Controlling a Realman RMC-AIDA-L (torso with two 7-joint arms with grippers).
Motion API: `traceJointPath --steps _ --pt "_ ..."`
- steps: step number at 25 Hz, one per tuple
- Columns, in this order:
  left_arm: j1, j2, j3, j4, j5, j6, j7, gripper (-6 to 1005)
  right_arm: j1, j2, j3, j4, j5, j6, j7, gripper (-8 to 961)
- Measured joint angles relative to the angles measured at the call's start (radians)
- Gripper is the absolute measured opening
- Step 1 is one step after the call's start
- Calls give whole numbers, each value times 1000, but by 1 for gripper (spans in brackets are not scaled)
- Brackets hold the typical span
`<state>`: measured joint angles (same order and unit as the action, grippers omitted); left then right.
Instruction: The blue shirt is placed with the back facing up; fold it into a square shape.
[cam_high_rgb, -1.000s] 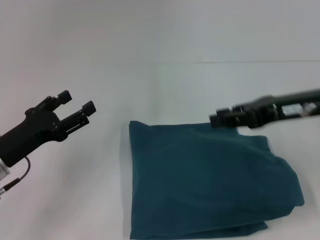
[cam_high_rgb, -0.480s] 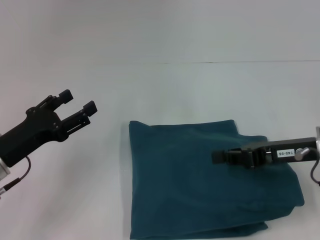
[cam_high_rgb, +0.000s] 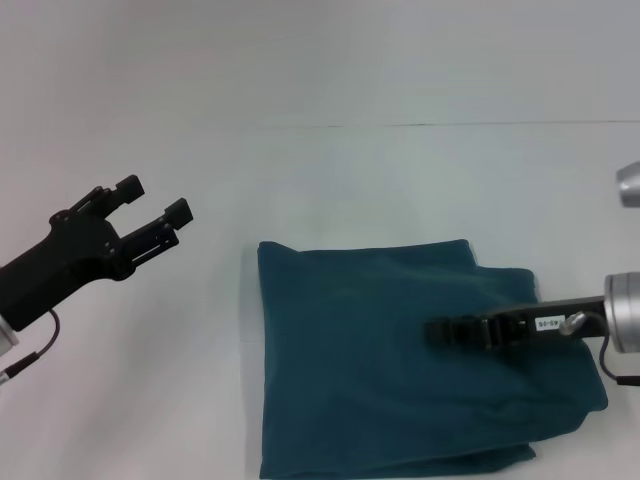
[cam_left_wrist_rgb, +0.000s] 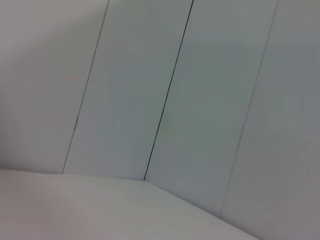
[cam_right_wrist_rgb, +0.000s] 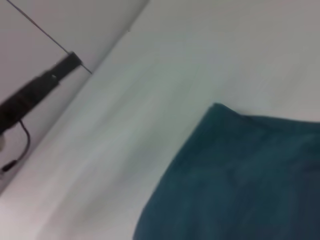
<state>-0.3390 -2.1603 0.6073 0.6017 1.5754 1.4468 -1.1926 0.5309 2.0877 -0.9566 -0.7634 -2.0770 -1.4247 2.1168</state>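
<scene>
Right gripper (cam_high_rgb: 436, 331), finger gap unclear, hovers over the folded blue shirt (cam_high_rgb: 400, 370) for tidying; left gripper (cam_high_rgb: 152, 211) parked beside it, fingers apart, empty.

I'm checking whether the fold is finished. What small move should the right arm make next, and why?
Probably lower the right gripper to the blue shirt. The shirt lies folded in only a roughly square shape on the table, and the gripper hangs over its right half. The left gripper is open, off to the left and clear of the cloth.
</scene>
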Motion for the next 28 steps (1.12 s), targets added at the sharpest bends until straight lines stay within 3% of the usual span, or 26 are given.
traceJointPath --steps 11,19,23,28 --pt "-3 1 6 0 0 -3 5 877 86 2 -40 116 -88 102 -3 22" --pt "-2 -1 6 -5 0 -2 16 877 100 8 -80 133 -88 116 9 31" --pt "1 -1 6 0 0 0 16 877 75 11 -83 59 -69 69 34 35" --pt "1 1 3 0 0 4 17 877 -3 12 -142 -193 -6 16 125 41"
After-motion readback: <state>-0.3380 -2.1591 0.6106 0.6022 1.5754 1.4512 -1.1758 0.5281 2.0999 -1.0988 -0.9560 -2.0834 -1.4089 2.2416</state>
